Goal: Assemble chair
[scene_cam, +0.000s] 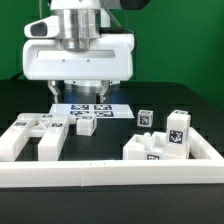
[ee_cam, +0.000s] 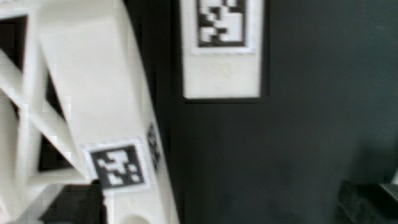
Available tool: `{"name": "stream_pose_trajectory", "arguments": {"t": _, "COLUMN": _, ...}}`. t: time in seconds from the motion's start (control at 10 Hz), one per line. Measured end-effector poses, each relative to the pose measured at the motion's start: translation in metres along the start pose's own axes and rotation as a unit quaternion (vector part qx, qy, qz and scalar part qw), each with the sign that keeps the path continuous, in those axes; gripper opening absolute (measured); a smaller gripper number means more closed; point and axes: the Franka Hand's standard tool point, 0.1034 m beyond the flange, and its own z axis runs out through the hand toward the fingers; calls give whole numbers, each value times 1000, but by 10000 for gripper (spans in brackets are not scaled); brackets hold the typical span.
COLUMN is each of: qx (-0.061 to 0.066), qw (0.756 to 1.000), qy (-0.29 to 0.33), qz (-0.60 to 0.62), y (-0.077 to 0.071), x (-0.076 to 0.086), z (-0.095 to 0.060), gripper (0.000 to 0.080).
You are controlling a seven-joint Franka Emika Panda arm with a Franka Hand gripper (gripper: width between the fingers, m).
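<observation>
While your end effector hangs open and empty, the chair parts lie on the surface below it, spread to either side; come down off-centre and one jaw could shove the small block askew.

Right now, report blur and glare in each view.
Exterior view: evenly lit and fairly sharp, but the white chair parts glare against the black table, their edges washing out. Wrist view: soft and out of focus; the near tag is blurred.
</observation>
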Motion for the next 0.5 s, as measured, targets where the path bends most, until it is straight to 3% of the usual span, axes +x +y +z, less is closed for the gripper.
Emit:
{"name": "stream_pose_trajectory", "arguments": {"t": 0.2, "qx": 15, "qw": 997, "qy": -82, "qz": 2, "y": -7, "x": -5, "z": 2, "gripper": 649}}
{"name": "stream_pose_trajectory", "arguments": {"t": 0.5, "qx": 27, "qw": 984, "qy": -176, "qz": 5, "y": -9, "x": -10, "z": 4, "gripper": 649}}
